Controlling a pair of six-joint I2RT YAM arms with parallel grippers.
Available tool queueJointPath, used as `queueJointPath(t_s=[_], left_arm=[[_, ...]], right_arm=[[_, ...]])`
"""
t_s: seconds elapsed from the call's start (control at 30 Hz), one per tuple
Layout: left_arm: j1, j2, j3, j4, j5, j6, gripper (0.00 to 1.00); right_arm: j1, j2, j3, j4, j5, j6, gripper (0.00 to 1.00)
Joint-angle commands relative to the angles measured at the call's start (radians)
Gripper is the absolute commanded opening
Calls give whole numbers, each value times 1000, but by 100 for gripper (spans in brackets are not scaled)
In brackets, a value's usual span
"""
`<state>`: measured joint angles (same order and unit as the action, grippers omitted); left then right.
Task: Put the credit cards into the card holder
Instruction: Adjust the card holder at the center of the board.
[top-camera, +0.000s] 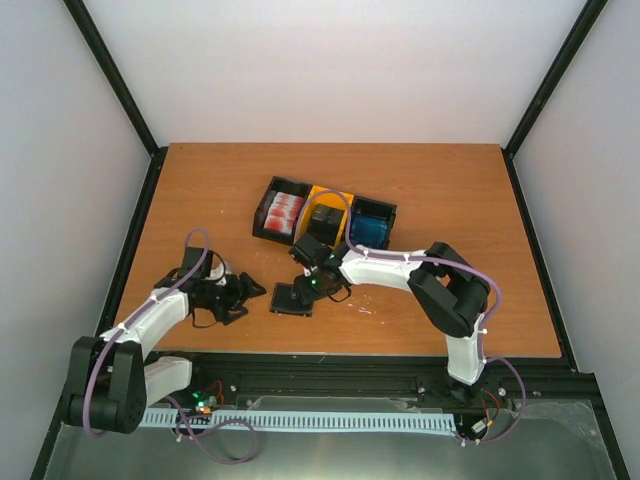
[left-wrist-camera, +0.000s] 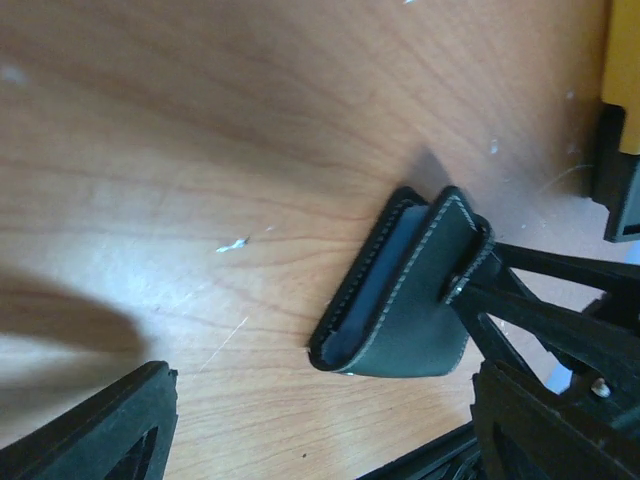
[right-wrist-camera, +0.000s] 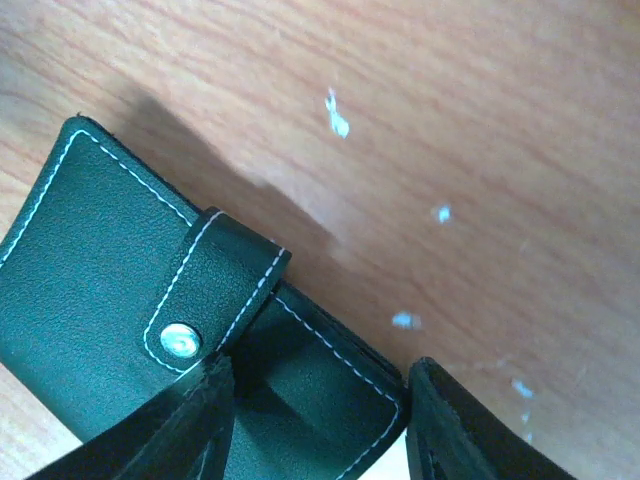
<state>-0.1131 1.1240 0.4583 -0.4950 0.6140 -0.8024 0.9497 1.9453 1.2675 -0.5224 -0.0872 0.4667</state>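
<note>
One card holder; three bins; credit cards inside, count unclear.

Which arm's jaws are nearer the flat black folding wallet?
Right arm: its jaws straddle the flat black folding wallet at one edge; jaws of the left arm stand open to its left, apart.

Card holder looking like blk grained leather-look material, low sheen, w/ white stitching running along edges; its snap stud shining as bright metal. Pockets inside showing grey-blue, smooth. Table around card holder reading as smooth semi-matt wood grain, carrying pale scuffs. Fingers of right gripper over card holder appearing matt blk plastic. Bins beyond card holder looking like hard plastic, blk & yellow
</note>
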Motion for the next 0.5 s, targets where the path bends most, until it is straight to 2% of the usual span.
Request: queueJointPath(t_s=[0.0,0.13,0.27,0.47], left_arm=[[-19,-8,-36,52,16,-80,82],[-80,-43,-95,119,37,-153,80],[-149,-49,-131,157,29,-241,73],[-213,-50,-109,87,-32,-305,63]], right_arm=[[16,-22,-78,-57,-76,93,46],[44,-34,-94,-92,-78,147,43],[42,-85,-99,-71,-72,178,43],[40,-85,6,-115,64,112,57]])
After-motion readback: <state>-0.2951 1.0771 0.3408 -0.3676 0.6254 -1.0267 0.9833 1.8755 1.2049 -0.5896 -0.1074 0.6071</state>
